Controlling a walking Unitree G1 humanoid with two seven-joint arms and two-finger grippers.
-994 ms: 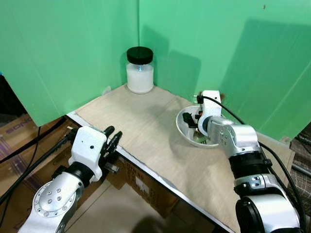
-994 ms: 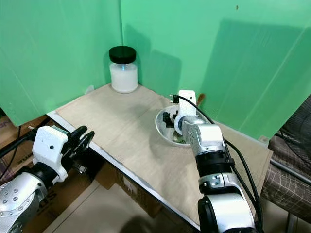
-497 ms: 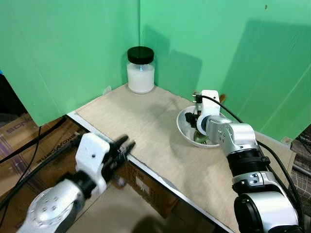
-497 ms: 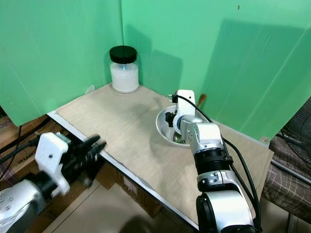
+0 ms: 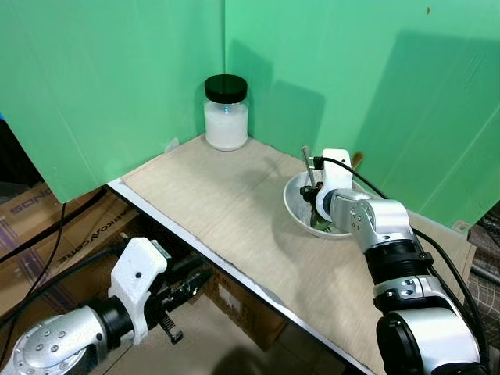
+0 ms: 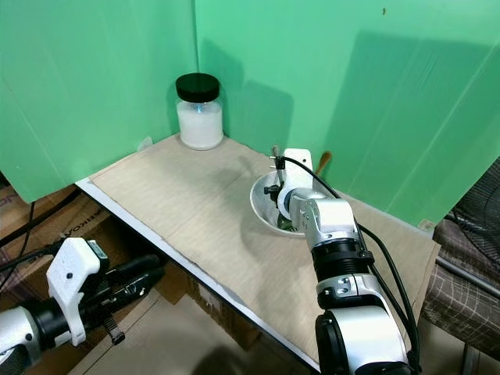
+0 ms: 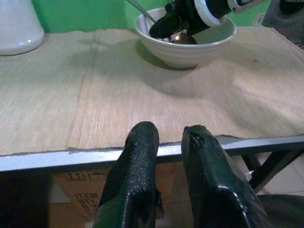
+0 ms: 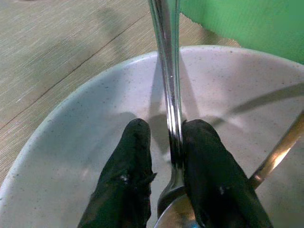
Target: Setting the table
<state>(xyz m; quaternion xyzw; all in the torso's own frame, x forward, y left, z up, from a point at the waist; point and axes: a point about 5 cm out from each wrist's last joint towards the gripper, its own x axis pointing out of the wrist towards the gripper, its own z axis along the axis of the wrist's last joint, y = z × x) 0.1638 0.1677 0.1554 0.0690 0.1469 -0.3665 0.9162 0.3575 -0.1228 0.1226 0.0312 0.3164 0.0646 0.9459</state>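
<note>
Since a second ago the left gripper point(image 5: 191, 283) has dropped slightly, still above table height and out past the near edge, fingers nearly together, while the right gripper point(image 8: 166, 156) clamps a spoon point(image 8: 167, 85) upright inside the white bowl point(image 5: 297, 209).

A shallow white speckled ceramic bowl point(image 5: 301, 209) sits on the beige woven mat, near its far right edge by the green wall. Inside it, a shiny metal spoon point(image 8: 167, 71) stands nearly upright, handle rising above the rim. A second, bronze-toned utensil handle point(image 8: 278, 152) leans against the bowl's inner wall.
</note>
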